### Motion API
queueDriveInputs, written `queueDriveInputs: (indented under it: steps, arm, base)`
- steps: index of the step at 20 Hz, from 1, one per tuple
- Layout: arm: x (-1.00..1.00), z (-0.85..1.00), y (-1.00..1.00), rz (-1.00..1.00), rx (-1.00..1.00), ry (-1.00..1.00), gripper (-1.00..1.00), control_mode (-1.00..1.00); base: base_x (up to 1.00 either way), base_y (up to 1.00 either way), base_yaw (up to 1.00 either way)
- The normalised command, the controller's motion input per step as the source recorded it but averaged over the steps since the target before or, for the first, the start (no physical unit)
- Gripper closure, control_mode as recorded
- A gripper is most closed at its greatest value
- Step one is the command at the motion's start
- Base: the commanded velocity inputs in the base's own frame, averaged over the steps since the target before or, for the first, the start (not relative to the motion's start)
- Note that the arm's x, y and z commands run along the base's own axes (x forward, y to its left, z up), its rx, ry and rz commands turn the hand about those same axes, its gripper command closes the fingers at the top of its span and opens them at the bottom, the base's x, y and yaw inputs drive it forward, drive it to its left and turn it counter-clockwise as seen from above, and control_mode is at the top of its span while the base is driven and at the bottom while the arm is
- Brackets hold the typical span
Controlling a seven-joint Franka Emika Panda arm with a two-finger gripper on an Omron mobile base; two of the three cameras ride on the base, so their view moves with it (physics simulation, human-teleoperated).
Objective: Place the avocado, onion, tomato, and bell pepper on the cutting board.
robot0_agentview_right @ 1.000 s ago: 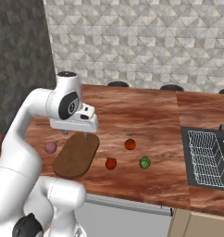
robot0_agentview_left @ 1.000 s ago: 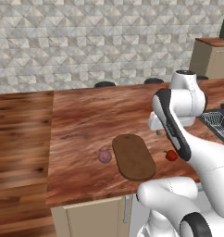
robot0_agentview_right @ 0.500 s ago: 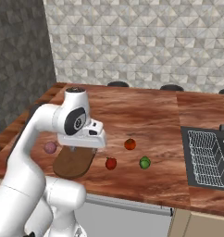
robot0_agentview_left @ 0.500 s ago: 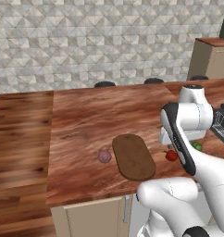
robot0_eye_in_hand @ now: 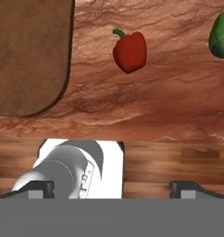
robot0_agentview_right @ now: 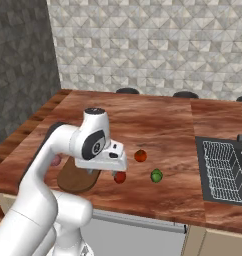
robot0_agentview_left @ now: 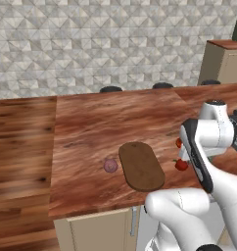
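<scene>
— While the hand point(robot0_eye_in_hand: 112, 187) hangs low over the counter point(robot0_agentview_left: 91, 122), what lies left to right?

— Seen from the right base camera: the onion point(robot0_agentview_right: 56, 160) just beside the cutting board point(robot0_agentview_right: 75, 177), the bell pepper point(robot0_agentview_right: 120, 177) close under the hand, the tomato point(robot0_agentview_right: 140, 156) a little farther back, then the avocado point(robot0_agentview_right: 156, 175).

— Is anything on the board?

— Nothing; all four sit on the bare counter.

— And the fingers point(robot0_eye_in_hand: 37, 188)?

— Spread wide apart, holding nothing, with the pepper ahead of them.
</scene>
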Motion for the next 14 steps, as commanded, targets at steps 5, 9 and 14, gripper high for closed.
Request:
queueDriveInputs:
  steps: [5, 9, 14]
  arm:
    - [0.20, -0.32, -0.20, 0.00, 0.00, -0.04, -1.00, -1.00]
    - [0.40, -0.32, -0.09, 0.01, 0.02, -0.07, -1.00, -1.00]
    - [0.44, -0.32, -0.05, 0.01, 0.04, -0.07, -1.00, -1.00]
  base:
    - [0.00, 0.00, 0.00]
    - [0.00, 0.00, 0.00]
    - [0.00, 0.00, 0.00]
